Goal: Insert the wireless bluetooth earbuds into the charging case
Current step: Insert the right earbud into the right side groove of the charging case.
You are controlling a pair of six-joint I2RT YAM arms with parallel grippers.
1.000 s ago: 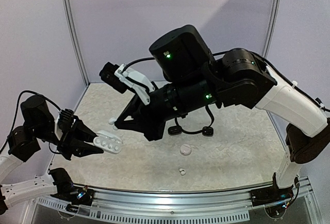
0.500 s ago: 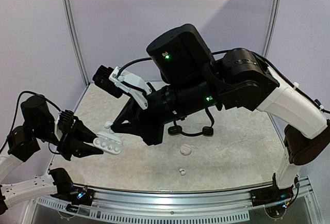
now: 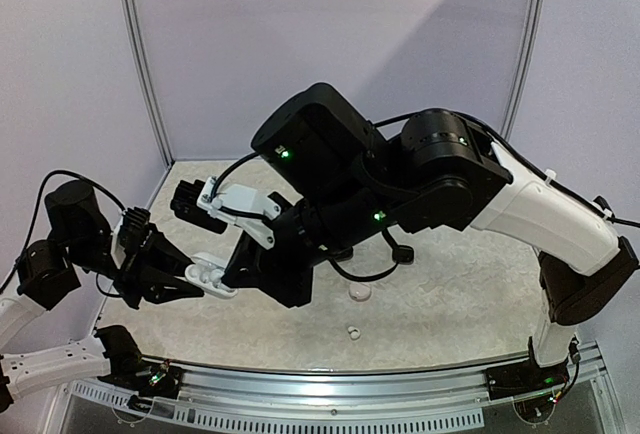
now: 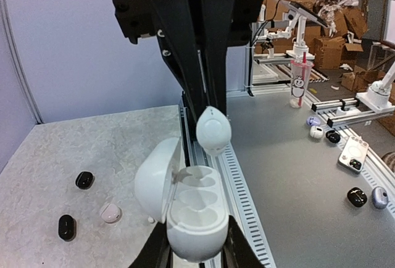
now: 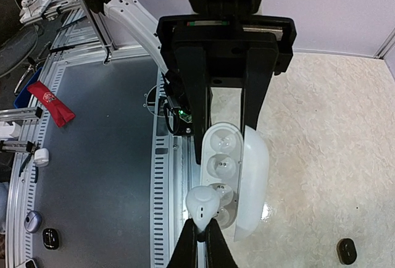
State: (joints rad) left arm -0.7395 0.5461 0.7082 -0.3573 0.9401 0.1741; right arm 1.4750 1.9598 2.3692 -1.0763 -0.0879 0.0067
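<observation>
White glossy bean-shaped earbud, pinched in the closed fingertips of the right gripper, hangs close over the 12 o'clock end (left wrist view) of the open white pebble-shaped plastic charging case, itself clamped by the left gripper, lid swung toward 9 o'clock.

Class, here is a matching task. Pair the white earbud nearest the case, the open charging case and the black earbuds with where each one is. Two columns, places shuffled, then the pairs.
Things
1. white earbud
2. charging case
3. black earbuds

Places
A. lying on the table
B. pinched in the right tool, over the case
C. gripped in the left tool, lid open

Pairs: 1-B, 2-C, 3-A
</observation>
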